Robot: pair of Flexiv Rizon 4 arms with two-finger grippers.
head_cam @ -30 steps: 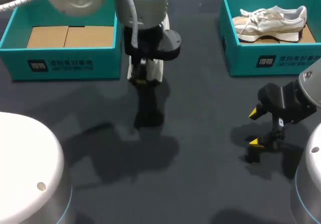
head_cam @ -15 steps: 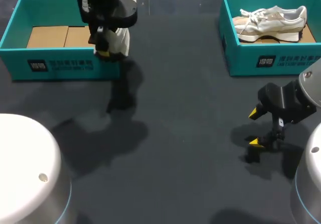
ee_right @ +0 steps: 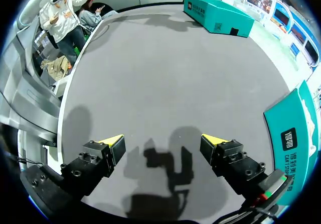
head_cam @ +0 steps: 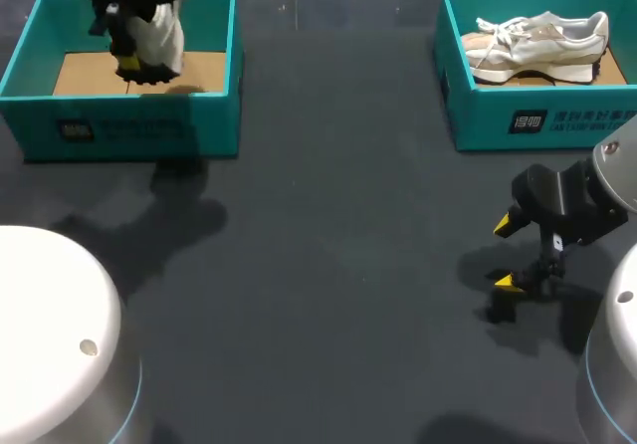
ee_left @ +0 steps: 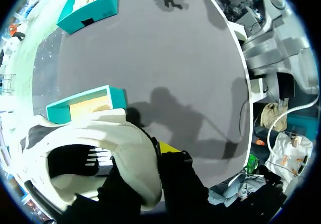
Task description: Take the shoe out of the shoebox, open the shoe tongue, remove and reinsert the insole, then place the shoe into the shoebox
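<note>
Carried leftward, the white fabric sneaker (head_cam: 159, 34) hangs over the teal cardboard shoebox (head_cam: 129, 133), left gripper (head_cam: 129, 63) clamped on its probably light, pliable upper; right gripper (head_cam: 506, 255) fingers apart.

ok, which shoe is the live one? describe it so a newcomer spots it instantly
Find the teal shoebox on the far left of the dark table, its cardboard floor bare. The white shoe is held in the air above it, pinched in the left gripper. The only other shoe lies inside the right shoebox, with no gripper on it.
</note>
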